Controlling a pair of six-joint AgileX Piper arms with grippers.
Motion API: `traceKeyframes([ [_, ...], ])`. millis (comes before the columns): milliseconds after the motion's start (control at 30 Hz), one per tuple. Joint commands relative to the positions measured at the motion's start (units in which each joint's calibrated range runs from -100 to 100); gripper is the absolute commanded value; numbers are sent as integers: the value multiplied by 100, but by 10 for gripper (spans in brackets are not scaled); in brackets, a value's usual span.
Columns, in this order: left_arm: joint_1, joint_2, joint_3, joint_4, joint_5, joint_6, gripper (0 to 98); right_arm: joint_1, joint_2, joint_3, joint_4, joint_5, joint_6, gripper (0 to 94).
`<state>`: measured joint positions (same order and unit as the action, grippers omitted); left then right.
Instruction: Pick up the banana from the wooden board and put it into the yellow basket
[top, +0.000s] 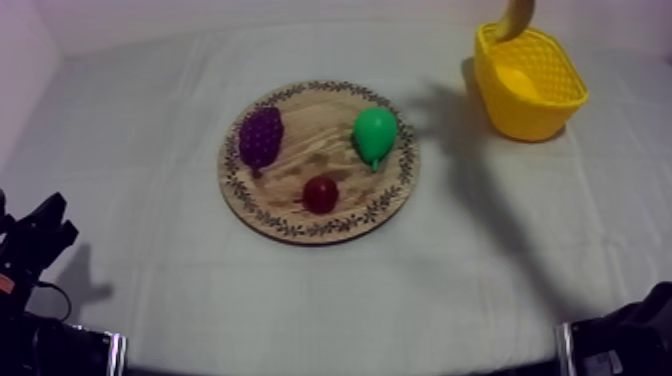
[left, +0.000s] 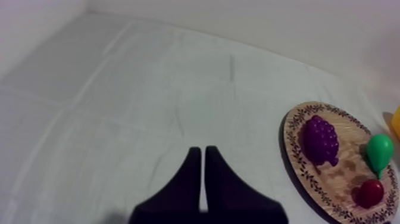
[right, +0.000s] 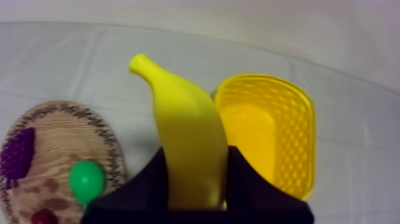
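Your right gripper (right: 195, 179) is pinching the banana (right: 187, 131) low down. The long axis runs straight out from the jaws, free tip forward. The yellow basket (right: 280, 125) sits just beside the banana, not squarely under it, so I'd expect a short shift toward the basket before release. In the top view the banana hangs at upper right, over the basket's far rim, cut off by the top edge, so height above the rim can't be judged. Its gripped end is hidden between the fingers (right: 140, 190). The left gripper (left: 203, 164) is pressed together, well apart from the basket. The wooden board (top: 300, 228) holds grapes (top: 261, 137), pear (top: 375, 133) and small red fruit (top: 320, 193).
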<state>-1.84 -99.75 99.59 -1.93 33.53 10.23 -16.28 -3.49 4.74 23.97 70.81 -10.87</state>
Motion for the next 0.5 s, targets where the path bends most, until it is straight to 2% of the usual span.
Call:
traceKeyframes([
  [0,-1,0,-4,0,1,0,0,335,8,54,31,-182,52,100],
  [233,-1,0,-4,0,1,0,0,955,357,-30,57,-531,157,100],
  [467,-1,0,-4,0,1,0,0,1278,1032,-215,-21,-836,259,100],
])
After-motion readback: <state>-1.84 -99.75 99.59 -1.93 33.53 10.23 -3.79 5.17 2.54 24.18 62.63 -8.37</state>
